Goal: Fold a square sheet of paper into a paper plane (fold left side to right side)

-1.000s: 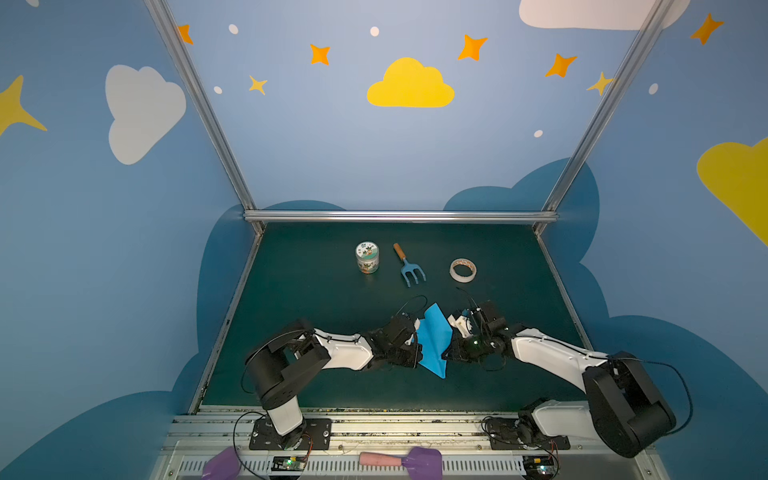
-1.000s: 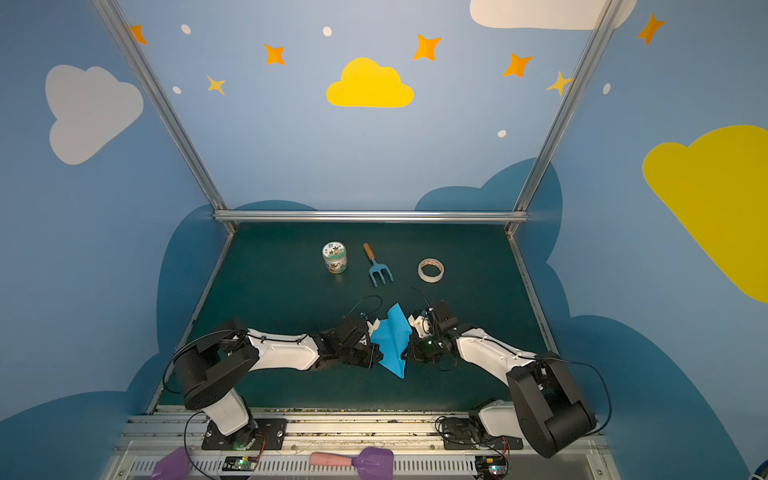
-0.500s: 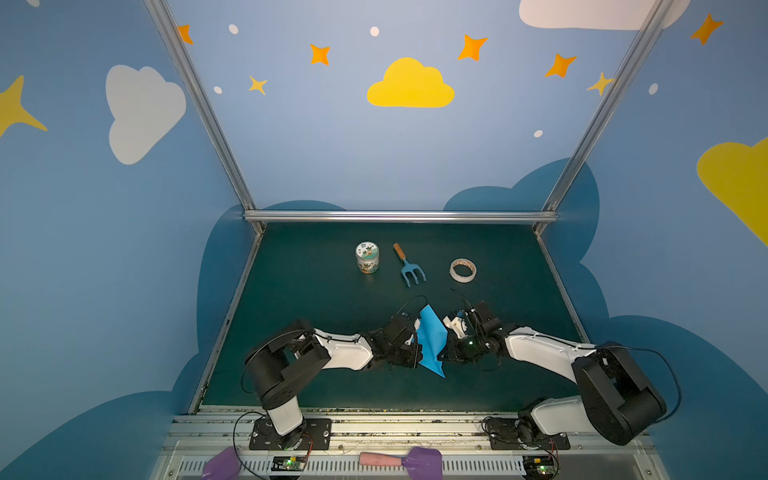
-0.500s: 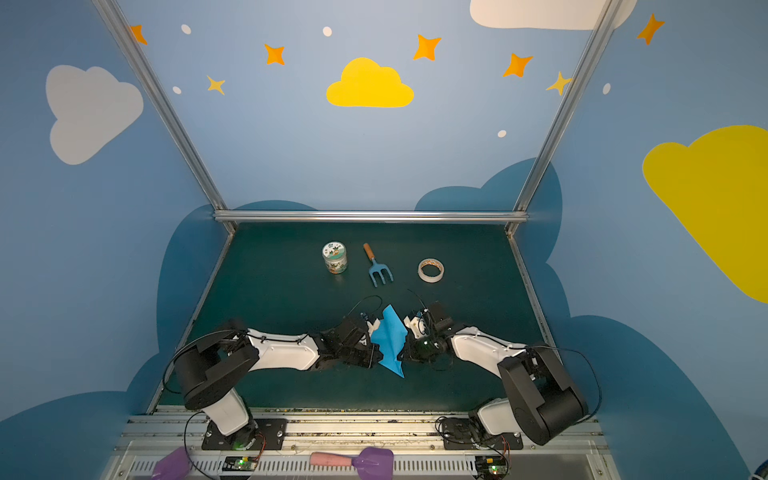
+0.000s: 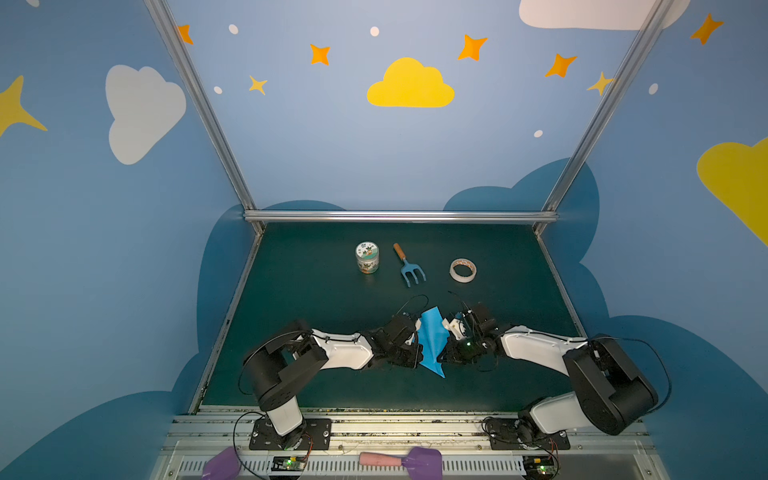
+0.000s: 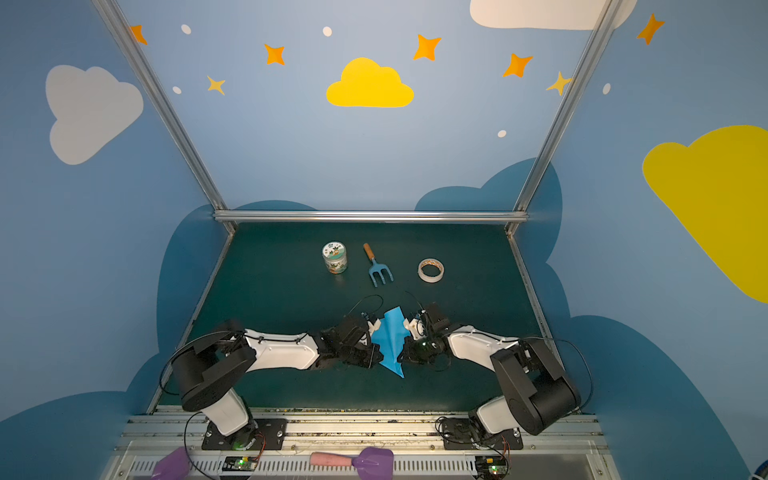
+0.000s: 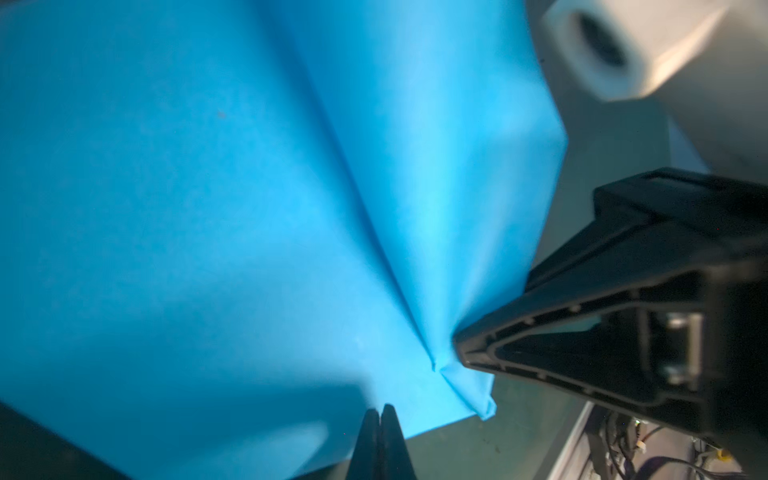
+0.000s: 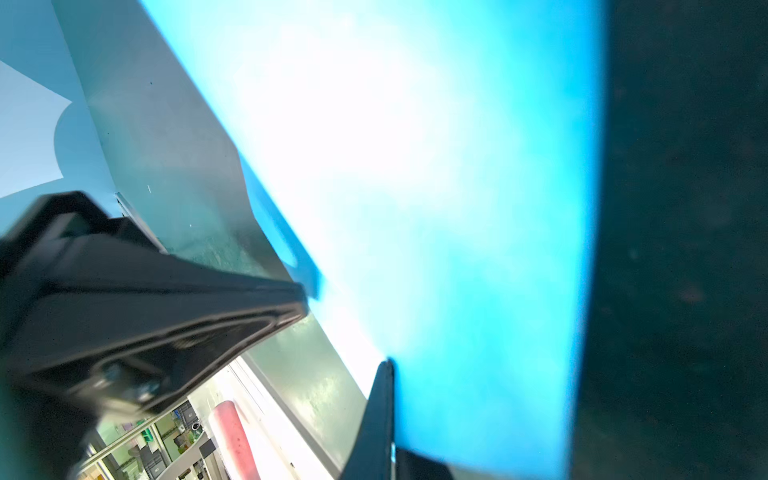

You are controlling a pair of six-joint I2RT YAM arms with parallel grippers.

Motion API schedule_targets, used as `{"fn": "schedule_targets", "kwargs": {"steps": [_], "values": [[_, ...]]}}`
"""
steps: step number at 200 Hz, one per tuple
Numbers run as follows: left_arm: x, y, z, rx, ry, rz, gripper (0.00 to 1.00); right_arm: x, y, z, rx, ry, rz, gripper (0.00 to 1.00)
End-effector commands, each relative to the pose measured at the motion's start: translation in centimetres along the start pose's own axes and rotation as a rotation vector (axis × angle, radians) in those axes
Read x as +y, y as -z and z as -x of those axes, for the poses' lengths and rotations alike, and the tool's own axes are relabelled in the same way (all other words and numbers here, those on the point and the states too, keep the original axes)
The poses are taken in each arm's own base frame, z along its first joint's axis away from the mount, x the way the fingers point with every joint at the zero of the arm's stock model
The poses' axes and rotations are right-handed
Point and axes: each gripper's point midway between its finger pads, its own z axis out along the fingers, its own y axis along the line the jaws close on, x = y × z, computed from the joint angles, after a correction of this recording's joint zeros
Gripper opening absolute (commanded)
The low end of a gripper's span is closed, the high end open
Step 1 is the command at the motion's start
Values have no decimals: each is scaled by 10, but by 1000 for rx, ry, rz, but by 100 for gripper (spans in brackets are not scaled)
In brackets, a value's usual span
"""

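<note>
In a top view, I've got the sheet of paper [image 5: 432,340] raised off the table [image 5: 311,291], midway between the side edges and nearer the front edge than the back. My left hand [image 5: 414,338] meets it from one side, my right hand [image 5: 448,347] from the other. The jar [image 5: 367,257], fork [image 5: 409,266] and tape roll [image 5: 463,270] line up toward the back edge, well apart from the paper. That leaves bare dark green mat all around for laying it down. Walls close in on three sides.

Left wrist view now. My left hand [image 7: 380,417] has its fingers pressed flat together on the paper's edge. The right hand's tip is nipping exactly where two creases meet, and I can see layers overlapping there.

Right wrist view: my right hand [image 8: 386,372] is clamped shut on one edge, and the left hand's tip bites a folded flap opposite. Glare washes out most of the paper here.

My read is that this stuff is featherweight, thin and floppy. It'll sag, slip or tear if I tug. The best holds are the creased, doubled-up spots near the edges, where it's stiffest. The mat looks matte, so I expect a little grip for pressing folds.
</note>
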Motion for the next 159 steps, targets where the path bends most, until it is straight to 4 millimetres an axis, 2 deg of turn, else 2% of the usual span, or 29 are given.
{"fn": "schedule_targets", "kwargs": {"steps": [1,13,35,67,122,159], "values": [[-28,13,20,-26,-57,-48,4,-11,-4,-9,24,-7,-35,0],[-32,13,25,-26,-66,-56,4,-9,-4,-9,24,-4,-32,2],[-34,9,30,-28,-69,-54,4,-5,-1,-7,18,1,-23,22],[-26,12,28,-49,-50,-37,4,6,9,-4,5,23,-8,33],[-10,20,18,-71,-15,-10,4,14,16,-6,3,68,-37,37],[-9,26,18,-82,-11,-12,4,15,18,-9,-1,81,-62,35]]}}
